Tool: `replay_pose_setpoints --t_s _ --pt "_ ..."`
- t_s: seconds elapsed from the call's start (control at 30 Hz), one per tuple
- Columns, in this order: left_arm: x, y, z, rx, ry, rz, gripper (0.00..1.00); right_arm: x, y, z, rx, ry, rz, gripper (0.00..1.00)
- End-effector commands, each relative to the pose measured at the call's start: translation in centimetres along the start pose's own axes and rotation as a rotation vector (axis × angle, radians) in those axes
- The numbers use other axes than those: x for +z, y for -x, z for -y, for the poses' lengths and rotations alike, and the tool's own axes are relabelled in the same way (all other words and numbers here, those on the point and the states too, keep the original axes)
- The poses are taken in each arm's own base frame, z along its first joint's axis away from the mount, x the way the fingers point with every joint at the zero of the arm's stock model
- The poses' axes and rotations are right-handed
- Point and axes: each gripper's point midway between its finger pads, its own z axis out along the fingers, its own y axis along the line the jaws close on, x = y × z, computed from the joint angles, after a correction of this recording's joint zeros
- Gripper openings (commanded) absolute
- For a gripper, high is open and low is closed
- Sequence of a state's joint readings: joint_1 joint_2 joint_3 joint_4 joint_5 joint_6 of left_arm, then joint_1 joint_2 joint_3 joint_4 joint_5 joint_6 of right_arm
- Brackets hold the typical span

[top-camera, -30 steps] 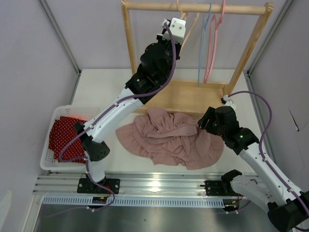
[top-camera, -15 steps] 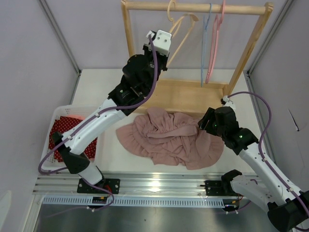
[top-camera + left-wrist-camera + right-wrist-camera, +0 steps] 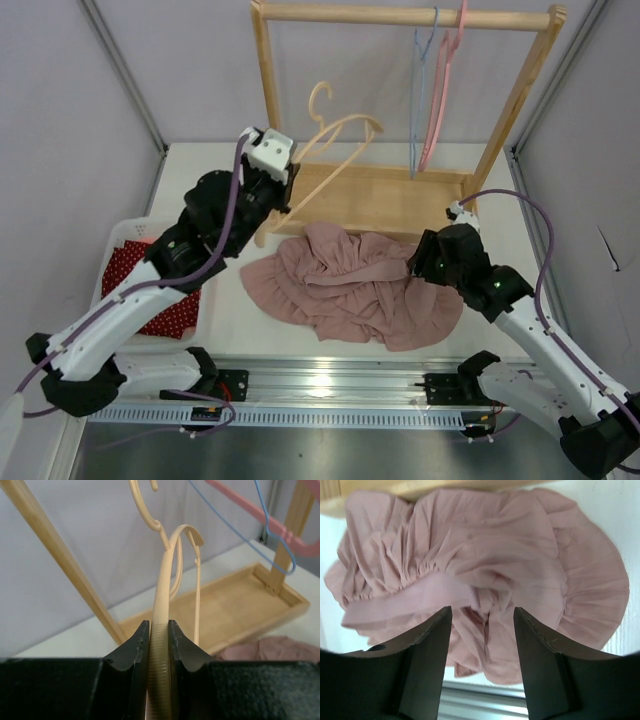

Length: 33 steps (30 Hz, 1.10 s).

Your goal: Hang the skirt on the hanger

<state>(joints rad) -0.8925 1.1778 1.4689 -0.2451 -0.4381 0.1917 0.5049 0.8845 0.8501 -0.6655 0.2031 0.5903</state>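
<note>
A pink ruffled skirt [image 3: 355, 285] lies crumpled on the table in front of the wooden rack's base; it fills the right wrist view [image 3: 485, 575]. My left gripper [image 3: 285, 185] is shut on a cream plastic hanger [image 3: 335, 145], held in the air off the rail, left of the rack's centre. In the left wrist view the jaws clamp the hanger's arm [image 3: 160, 645], its hook pointing up. My right gripper [image 3: 420, 265] is open and empty, hovering over the skirt's right part [image 3: 482, 625].
A wooden clothes rack [image 3: 405, 15] stands at the back with a blue hanger [image 3: 420, 90] and a pink hanger [image 3: 440, 90] on its rail. A white basket [image 3: 105, 330] with a red dotted cloth [image 3: 135, 280] sits at the left.
My left arm has pulled the cream hanger off the rail and carried it down and to the left. The right gripper has barely moved above the skirt.
</note>
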Motion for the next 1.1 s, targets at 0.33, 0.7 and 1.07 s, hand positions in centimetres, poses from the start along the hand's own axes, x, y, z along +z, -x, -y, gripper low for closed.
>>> replay_pose_setpoints --t_s 0.33,0.7,1.07 --pt "-13.6 -7.9 1.6 -0.203 -0.299 -0.211 0.00 -1.2 -5.0 -1.2 -0.233 -0.082 -0.079 0.51" --pt "-17.9 -9.8 3.5 -0.210 -0.477 -0.298 0.00 1.8 -6.8 -0.6 -0.234 -0.139 -0.106 0.42" --pt "-18.9 -11.9 3.0 -0.180 -0.463 -0.376 0.00 4.7 -4.6 -1.2 -0.192 -0.153 -0.066 0.43"
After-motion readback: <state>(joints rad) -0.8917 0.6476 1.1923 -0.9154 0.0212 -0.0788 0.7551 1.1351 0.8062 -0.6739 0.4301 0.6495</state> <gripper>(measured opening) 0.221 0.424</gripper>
